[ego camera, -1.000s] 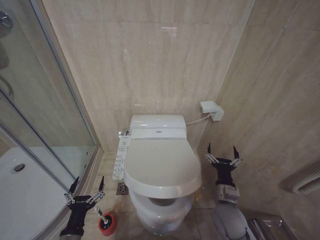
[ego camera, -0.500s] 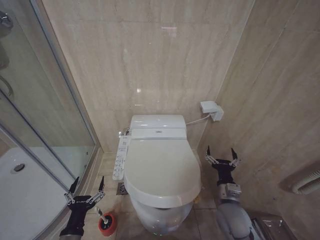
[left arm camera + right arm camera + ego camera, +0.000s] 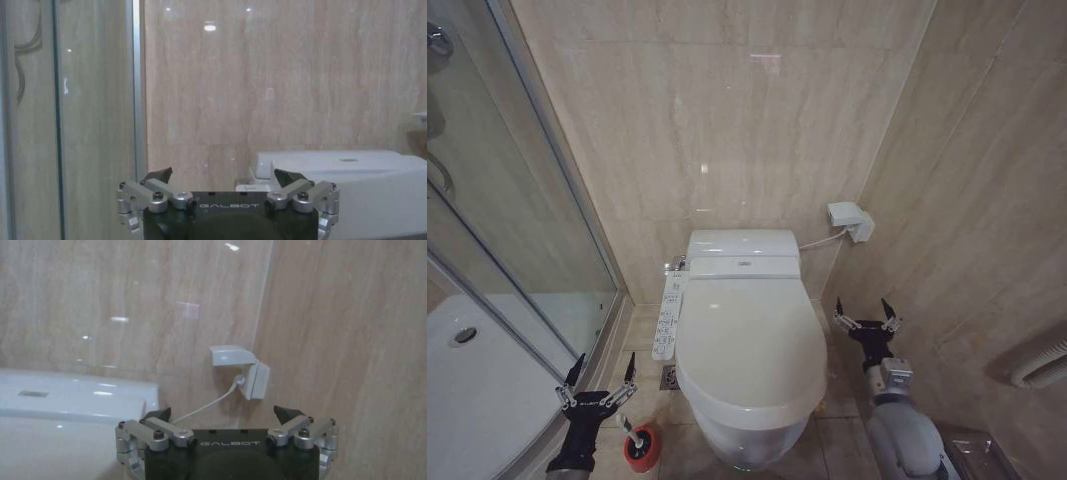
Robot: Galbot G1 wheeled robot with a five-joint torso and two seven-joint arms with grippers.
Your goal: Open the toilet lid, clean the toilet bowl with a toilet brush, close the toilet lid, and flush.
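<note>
Bathroom: toilet lid [image 3: 749,345] lowered shut; right gripper [image 3: 861,314] retreated.

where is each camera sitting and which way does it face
Head view: on the robot's head, looking down and forward at the closed toilet lid, brush and both open grippers, left gripper, right gripper.
Left wrist view: on the left arm, facing the back wall and shower glass; its own gripper shows.
Right wrist view: on the right arm, facing the wall corner and wall socket; its own gripper shows.
Shared: both wrist views catch the toilet tank.
</note>
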